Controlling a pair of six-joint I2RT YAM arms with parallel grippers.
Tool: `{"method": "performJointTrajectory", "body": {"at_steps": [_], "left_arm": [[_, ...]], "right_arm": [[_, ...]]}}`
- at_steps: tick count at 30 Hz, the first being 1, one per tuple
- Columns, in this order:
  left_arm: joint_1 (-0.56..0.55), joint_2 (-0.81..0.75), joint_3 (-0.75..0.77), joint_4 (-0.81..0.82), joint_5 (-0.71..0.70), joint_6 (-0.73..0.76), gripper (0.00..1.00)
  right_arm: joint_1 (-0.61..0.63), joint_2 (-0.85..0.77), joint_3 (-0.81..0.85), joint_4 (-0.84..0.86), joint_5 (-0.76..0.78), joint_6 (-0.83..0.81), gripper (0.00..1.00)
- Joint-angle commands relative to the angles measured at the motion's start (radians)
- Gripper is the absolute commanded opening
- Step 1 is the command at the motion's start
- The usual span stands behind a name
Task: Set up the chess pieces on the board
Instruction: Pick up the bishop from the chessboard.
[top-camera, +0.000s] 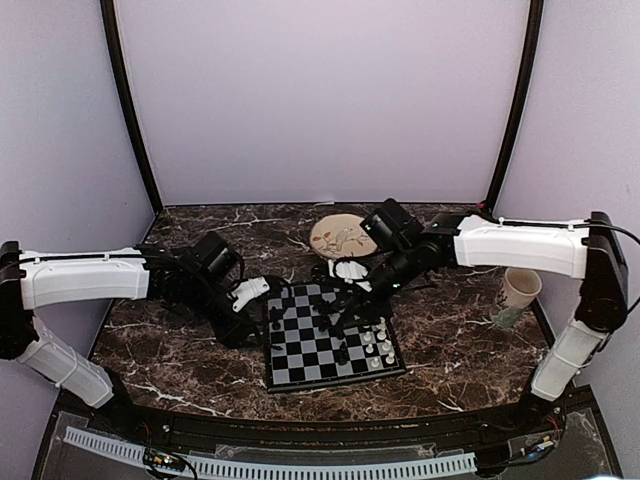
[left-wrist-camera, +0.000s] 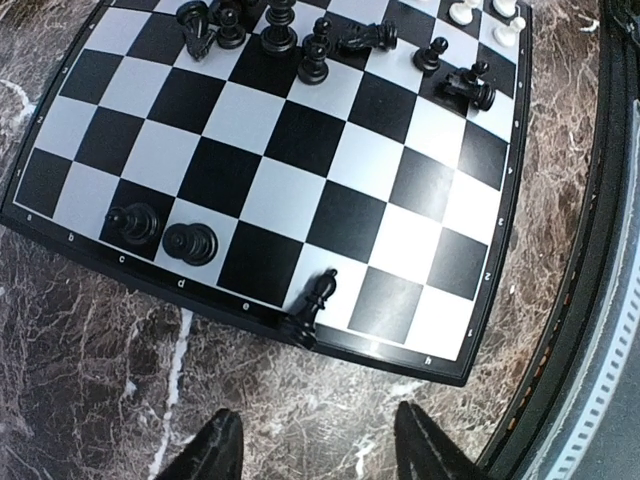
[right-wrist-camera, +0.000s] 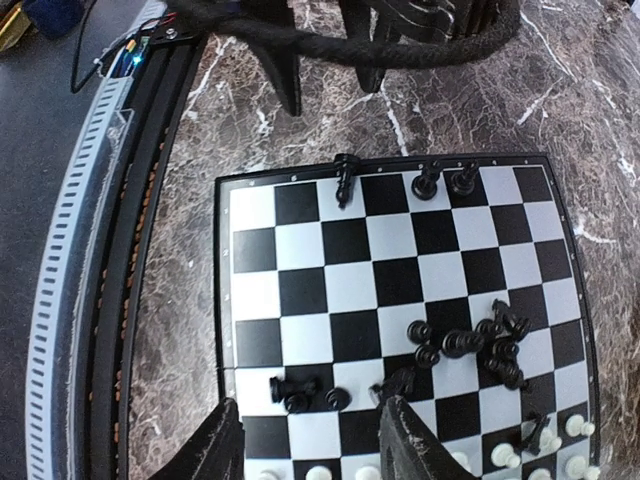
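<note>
Top external view shows the left arm (top-camera: 80, 280) and right arm (top-camera: 520, 245) both leaning in over the board (top-camera: 300, 365). It lies flat on the marble table (top-camera: 180, 380) between them, within easy reach of each. The floral plate (top-camera: 342, 237) sits just behind it and the cup (top-camera: 518, 292) stands well off to the right, out of the way.

Seen from the left wrist, the left gripper (left-wrist-camera: 320, 450) hovers over bare marble just off the board's edge, its jaws partly spread and holding nothing. On the edge row in front of it, 2 larger black pieces (left-wrist-camera: 190, 243) stand upright side by side. A leaning black piece (left-wrist-camera: 310, 305) is tipped across the border nearly in line with the jaws. My guess is that it wants standing up next.

From the right wrist, the right gripper (right-wrist-camera: 312, 440) hangs above the opposite side with its jaws wide and empty. A black heap (right-wrist-camera: 470, 345) of jumbled, partly fallen men lies beyond it, and some white pieces (right-wrist-camera: 510, 457) line the near edge. The setup looks barely begun. The tangle will probably need a narrow, careful pinch so neighbouring pieces are not knocked over.
</note>
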Motion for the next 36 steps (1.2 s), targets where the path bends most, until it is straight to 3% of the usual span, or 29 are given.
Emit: {"method": "performJointTrajectory", "body": {"at_steps": [1, 11, 22, 36], "left_arm": [[-0.016, 0.039, 0.037, -0.044, -0.005, 0.146, 0.54], [-0.037, 0.163, 0.113, -0.026, 0.019, 0.283, 0.43], [-0.051, 0.267, 0.132, -0.001, -0.055, 0.316, 0.41], [-0.061, 0.27, 0.101, 0.012, -0.069, 0.332, 0.34]], "right_arm": [[-0.039, -0.153, -0.152, -0.044, -0.072, -0.053, 0.47], [-0.186, -0.278, -0.315, 0.095, -0.139, -0.047, 0.48], [-0.191, -0.261, -0.348, 0.135, -0.11, -0.056, 0.47], [-0.191, -0.244, -0.353, 0.141, -0.104, -0.057, 0.47]]}}
